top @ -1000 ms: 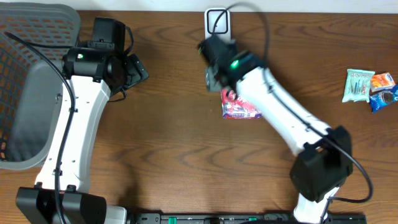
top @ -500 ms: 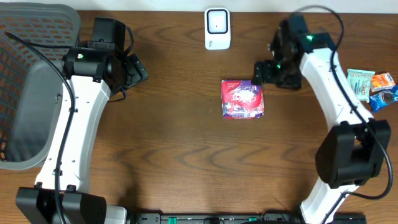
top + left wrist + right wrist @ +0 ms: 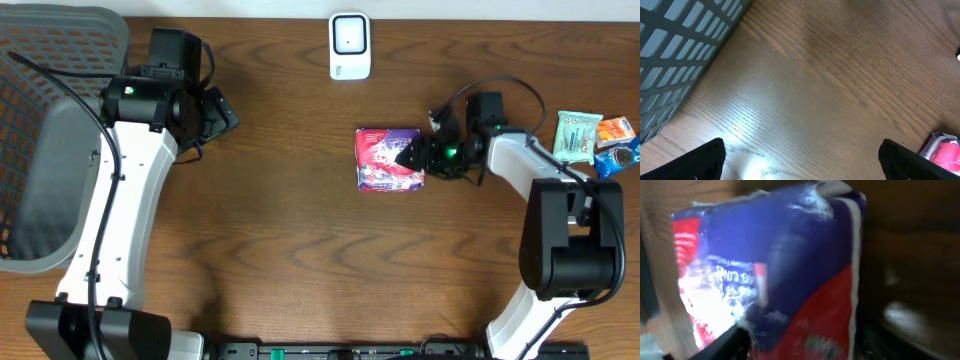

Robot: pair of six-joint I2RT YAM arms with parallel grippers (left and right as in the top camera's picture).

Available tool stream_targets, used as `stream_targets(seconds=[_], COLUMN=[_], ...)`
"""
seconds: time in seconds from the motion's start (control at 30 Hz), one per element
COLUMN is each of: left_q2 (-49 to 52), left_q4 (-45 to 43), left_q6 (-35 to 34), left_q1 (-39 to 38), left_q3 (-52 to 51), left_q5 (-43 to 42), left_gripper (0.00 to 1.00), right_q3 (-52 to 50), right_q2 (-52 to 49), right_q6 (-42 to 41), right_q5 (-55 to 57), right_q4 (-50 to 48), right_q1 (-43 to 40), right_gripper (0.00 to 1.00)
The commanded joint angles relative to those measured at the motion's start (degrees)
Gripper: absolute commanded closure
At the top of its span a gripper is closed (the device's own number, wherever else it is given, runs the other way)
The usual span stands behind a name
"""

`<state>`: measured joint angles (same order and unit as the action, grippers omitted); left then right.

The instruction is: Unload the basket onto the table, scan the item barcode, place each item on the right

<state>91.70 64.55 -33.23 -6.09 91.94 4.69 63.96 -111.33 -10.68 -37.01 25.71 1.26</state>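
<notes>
The right pincer lies low over the wood-grain table, its dark tips at the edge of the packet, a glossy, crinkled pillow of red and purple film directly ahead of it. Whether it pinches the film I cannot tell. The left pincer gapes wide above the grain, with a grey lattice basket beside it.

right claw at red-purple packet
</notes>
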Motion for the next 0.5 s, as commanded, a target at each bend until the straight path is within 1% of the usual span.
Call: stream_targets(seconds=[0.0,0.07,0.1,0.23,0.33,0.37,0.4,0.47], left_q2=[0.0,0.0,0.0,0.0,0.0,0.0,0.0,0.0], left_q4=[0.3,0.3,0.3,0.3,0.3,0.3,0.3,0.3], left_q6=[-0.5,-0.5,-0.5,-0.5,-0.5,-0.5,-0.5,-0.5], left_q1=[0.2,0.2,0.2,0.2,0.2,0.2,0.2,0.2], left_q3=[0.2,0.2,0.2,0.2,0.2,0.2,0.2,0.2], left_q5=[0.7,0.7,0.7,0.7,0.7,0.7,0.7,0.7], left_gripper=[0.02,0.02,0.02,0.02,0.02,0.02,0.02,0.02], right_q3=[-3.0,-3.3,-3.3,-1.6,1.6,2.8,5.3,8.2], right_q2=[-0.3,-0.3,-0.3,0.2,0.8,0.9,0.9,0.9], right_q6=[-4.9,-7.3,-8.6,-16.7,-22.7,-24.7,-28.5,-32.9], right_q5=[-2.7,-2.8,-2.9,-9.0,-13.3,-13.4,-13.4,-11.3], right_q4=[-2.8,-3.6,-4.1,-7.8,-12.5,-13.9,-16.9,-20.7], right_q1=[0.8,1.1,1.3,1.9,2.8,3.2,4.1,5.3], right_gripper=[0.66,0.92,0.99,0.99,0.99,0.99,0.99,0.99])
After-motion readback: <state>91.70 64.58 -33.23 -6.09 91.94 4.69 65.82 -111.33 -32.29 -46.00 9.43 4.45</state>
